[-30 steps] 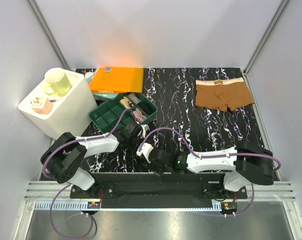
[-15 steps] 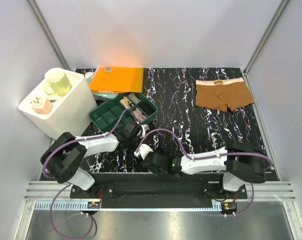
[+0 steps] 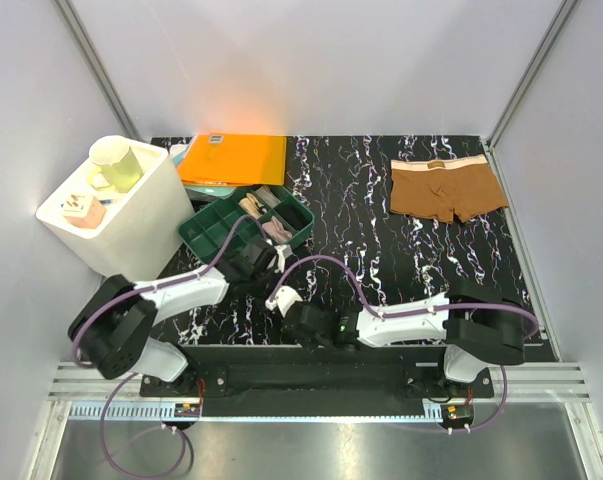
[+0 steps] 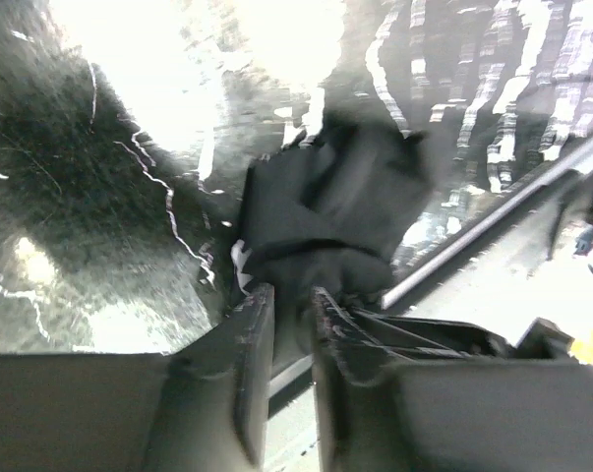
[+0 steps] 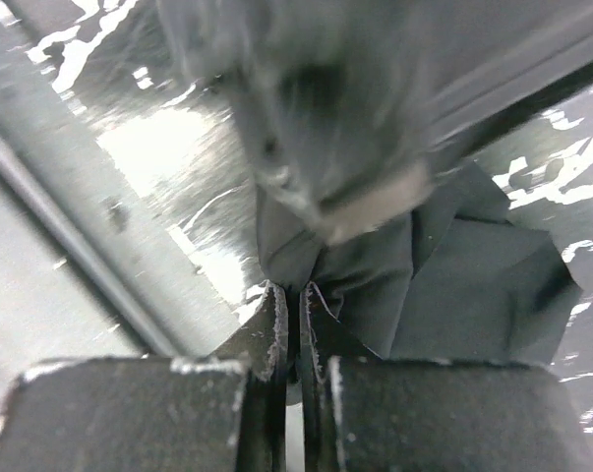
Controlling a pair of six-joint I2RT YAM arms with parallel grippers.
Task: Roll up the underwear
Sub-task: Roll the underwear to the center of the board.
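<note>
Right gripper has shifted toward the left gripper and clamped on the black underwear bunched just ahead of its tips; left jaws slightly apart (apparently releasing). Hold the tuck tight while rolling.

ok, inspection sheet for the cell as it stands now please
surface: black marbled mat, lying flat
job's things: brown underwear spread flat at the far right, untouched; black underwear bunched near the near edge, between both claws
clutter: orange folder; green compartment tray with small items; white box carrying a yellow-green mug
claws: right claw shut on a fold of the black underwear; left claw jaws a narrow gap apart, black cloth at the tips, grip unclear
cables: purple cables loop over both arms, no snag seen
surroundings: pale walls on three sides; metal rail along the near edge
</note>
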